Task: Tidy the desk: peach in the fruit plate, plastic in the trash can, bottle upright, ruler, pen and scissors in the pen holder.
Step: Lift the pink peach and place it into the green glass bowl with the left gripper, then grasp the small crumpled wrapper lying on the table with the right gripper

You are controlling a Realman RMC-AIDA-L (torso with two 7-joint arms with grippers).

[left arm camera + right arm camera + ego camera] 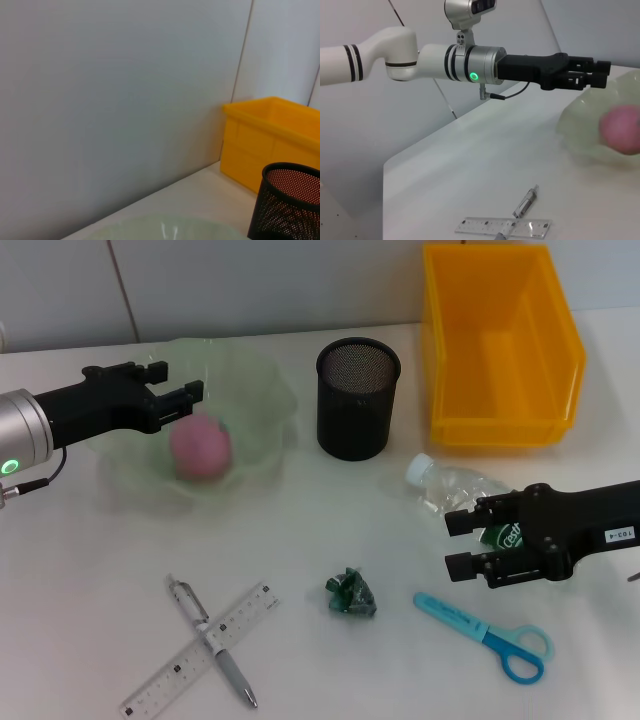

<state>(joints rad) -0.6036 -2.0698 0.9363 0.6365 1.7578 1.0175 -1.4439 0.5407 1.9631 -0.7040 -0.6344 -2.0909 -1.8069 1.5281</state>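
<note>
A pink peach (200,447) (622,130) lies in the pale green fruit plate (272,390) (580,125). My left gripper (190,403) (600,73) hovers open just above it, holding nothing. The clear bottle (445,485) lies on its side at the right, and my right gripper (462,543) stands open over its lower end. Crumpled green plastic (350,594) sits at front centre. The blue scissors (490,635) lie front right. A clear ruler (200,650) (502,227) and a silver pen (212,640) (525,202) lie crossed front left. The black mesh pen holder (358,398) (290,200) stands mid-table.
A yellow bin (500,340) (270,135) stands at the back right, against the white wall. The bottle's white cap (421,468) points toward the pen holder.
</note>
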